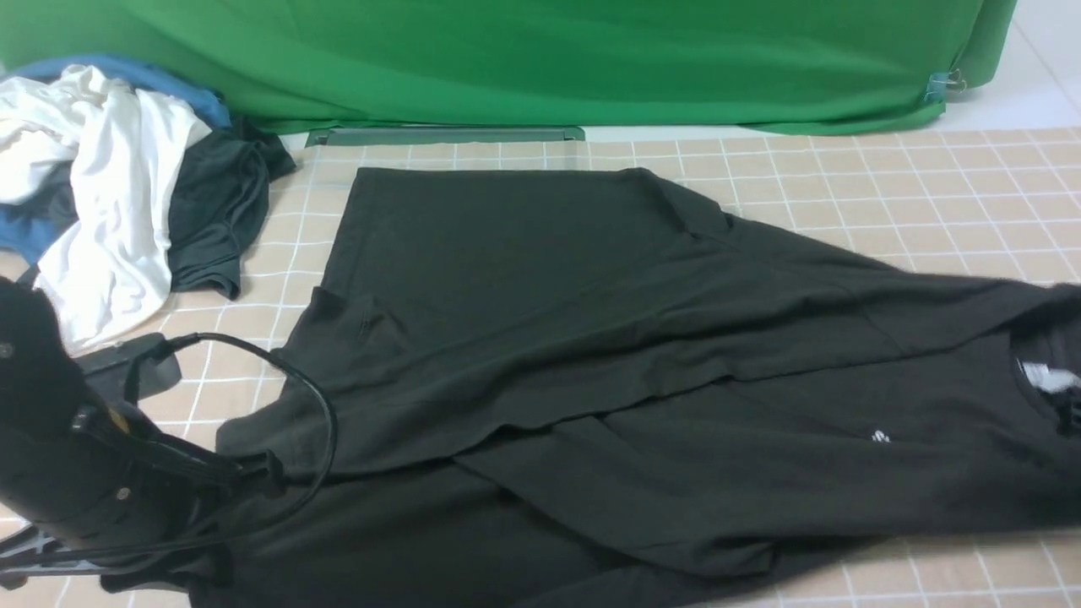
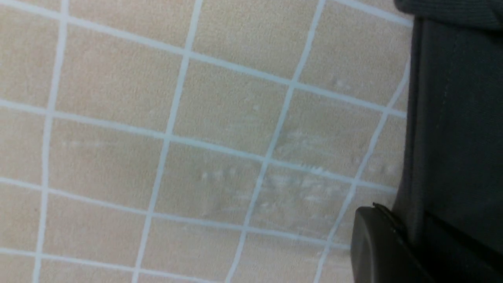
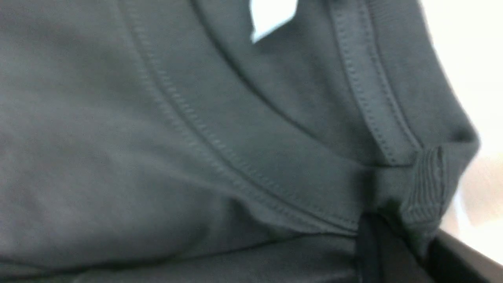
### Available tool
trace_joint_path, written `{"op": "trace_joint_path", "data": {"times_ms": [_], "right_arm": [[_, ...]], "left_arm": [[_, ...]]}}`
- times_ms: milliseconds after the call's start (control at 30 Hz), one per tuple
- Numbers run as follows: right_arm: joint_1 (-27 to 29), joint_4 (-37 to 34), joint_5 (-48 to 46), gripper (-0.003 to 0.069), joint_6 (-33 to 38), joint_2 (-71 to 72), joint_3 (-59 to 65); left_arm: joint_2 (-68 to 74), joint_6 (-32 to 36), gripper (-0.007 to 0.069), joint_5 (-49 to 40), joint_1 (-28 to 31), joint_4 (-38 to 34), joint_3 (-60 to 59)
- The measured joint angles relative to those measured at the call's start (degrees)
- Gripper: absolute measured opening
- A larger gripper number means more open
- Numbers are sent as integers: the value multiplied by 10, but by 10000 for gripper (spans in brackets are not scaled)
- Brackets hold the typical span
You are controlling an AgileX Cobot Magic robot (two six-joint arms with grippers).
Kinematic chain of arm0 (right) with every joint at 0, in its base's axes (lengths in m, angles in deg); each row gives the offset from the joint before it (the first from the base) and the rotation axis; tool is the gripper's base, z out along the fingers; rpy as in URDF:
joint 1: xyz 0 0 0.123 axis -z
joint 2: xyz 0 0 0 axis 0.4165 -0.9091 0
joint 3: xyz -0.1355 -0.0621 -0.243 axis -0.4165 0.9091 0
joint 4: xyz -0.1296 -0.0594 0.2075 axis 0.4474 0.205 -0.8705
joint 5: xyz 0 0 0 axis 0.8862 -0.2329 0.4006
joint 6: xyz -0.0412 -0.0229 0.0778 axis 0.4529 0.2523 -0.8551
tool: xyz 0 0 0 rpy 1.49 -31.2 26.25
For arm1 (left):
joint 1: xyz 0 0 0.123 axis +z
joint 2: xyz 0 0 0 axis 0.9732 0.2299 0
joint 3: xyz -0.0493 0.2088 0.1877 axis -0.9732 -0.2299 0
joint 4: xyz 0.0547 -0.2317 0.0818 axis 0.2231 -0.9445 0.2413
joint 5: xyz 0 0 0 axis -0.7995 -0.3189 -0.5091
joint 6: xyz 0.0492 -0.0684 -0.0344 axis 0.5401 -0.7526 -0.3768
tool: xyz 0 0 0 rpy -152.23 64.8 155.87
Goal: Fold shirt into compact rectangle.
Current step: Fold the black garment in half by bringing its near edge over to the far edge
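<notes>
Shirt (image 1: 549, 338) spread flat, collar (image 3: 275, 165) in right hand (image 3: 397, 239), hem (image 1: 253, 435) in left hand (image 1: 262, 477)

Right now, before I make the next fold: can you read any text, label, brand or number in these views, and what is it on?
Chest print on the shirt: a small white mark, too small to read.
Neck tag inside the collar: white, too blurred to read in the front view; the right wrist view shows only a washed-out white patch.
Nothing else carries any writing.
</notes>
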Motion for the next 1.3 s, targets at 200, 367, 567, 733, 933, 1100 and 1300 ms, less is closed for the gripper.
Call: {"op": "trace_joint_path", "data": {"times_ms": [200, 367, 567, 733, 933, 1100, 1300], "right_arm": [[26, 63, -150, 55, -39, 106, 57], [35, 67, -170, 55, -41, 165, 66], [36, 63, -152, 55, -56, 171, 13], [36, 41, -118, 55, -58, 147, -47], [36, 39, -91, 55, -58, 89, -111], [36, 39, -44, 55, -58, 28, -141], [36, 39, 43, 55, -59, -39, -151]], "left_arm": [[-42, 3, 20, -45, 0, -3, -28], [-43, 5, 20, -43, 0, -3, -33], [-40, 15, 20, -25, 0, -4, 25], [-2, 21, 20, 5, 0, -42, 70], [108, 28, 20, 24, 0, -53, 168], [212, 29, 20, 24, 0, -55, 289], [314, 29, 20, 18, 0, -54, 408]]}}
